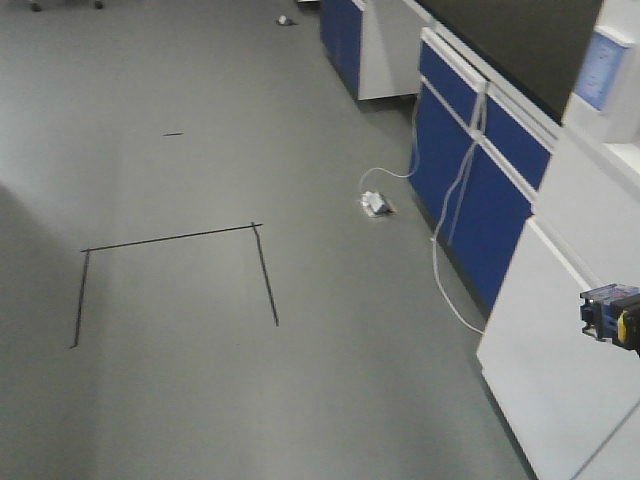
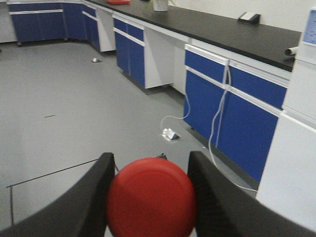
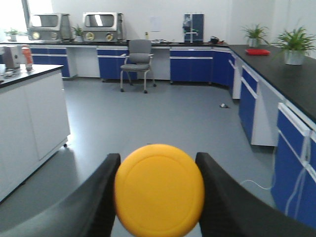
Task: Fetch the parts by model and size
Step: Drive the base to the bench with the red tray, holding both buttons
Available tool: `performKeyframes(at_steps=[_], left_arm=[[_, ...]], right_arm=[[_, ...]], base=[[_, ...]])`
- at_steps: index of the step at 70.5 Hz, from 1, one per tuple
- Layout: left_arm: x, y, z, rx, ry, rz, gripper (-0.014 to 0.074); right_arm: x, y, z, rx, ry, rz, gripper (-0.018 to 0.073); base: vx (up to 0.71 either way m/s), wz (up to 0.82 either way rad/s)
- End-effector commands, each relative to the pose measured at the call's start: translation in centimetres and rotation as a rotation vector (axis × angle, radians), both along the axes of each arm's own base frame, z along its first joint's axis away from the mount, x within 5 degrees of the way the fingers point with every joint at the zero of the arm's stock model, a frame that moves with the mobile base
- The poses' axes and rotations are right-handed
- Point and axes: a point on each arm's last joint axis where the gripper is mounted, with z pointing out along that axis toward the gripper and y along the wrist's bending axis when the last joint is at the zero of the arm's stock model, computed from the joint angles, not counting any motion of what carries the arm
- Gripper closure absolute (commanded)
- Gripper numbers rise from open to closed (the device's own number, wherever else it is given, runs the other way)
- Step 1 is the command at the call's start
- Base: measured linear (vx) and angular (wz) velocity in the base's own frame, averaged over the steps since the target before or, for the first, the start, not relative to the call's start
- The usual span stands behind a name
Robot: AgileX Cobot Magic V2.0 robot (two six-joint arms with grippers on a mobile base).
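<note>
Grasp poses: left pincer (image 2: 150,165), aloft above the floor (image 2: 59,98), clamps the red-capped switch (image 2: 151,197) between its fingers; right pincer (image 3: 158,160), likewise raised and pointing across the room, grips the yellow-capped switch (image 3: 159,190).

No text, brand, number or sign legible in any view, white sheet (image 3: 156,23) on the far wall (image 3: 217,15) too small to read, pale blue panel (image 1: 603,68) on the white cabinet (image 1: 590,200) too blurred to read
</note>
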Motion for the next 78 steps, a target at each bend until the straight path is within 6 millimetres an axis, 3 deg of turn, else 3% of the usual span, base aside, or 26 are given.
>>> performKeyframes(at_steps=[1, 41, 78], left_arm=[[0.03, -0.06, 1.47, -0.026, -0.091, -0.005, 0.0603], [0.03, -0.06, 1.47, -0.026, -0.091, -0.005, 0.0603], [0.03, -0.06, 1.46, -0.025, -0.090, -0.005, 0.0603]], right_arm=[[-0.08, -0.12, 1.67, 0.026, -0.102, -0.011, 0.0569], [-0.08, -0.12, 1.67, 0.026, -0.102, -0.011, 0.0569], [-0.08, -0.12, 1.67, 0.026, -0.102, -0.011, 0.0569]], base=[[0.00, 0.76], [0.13, 0.30], [0.46, 0.02]])
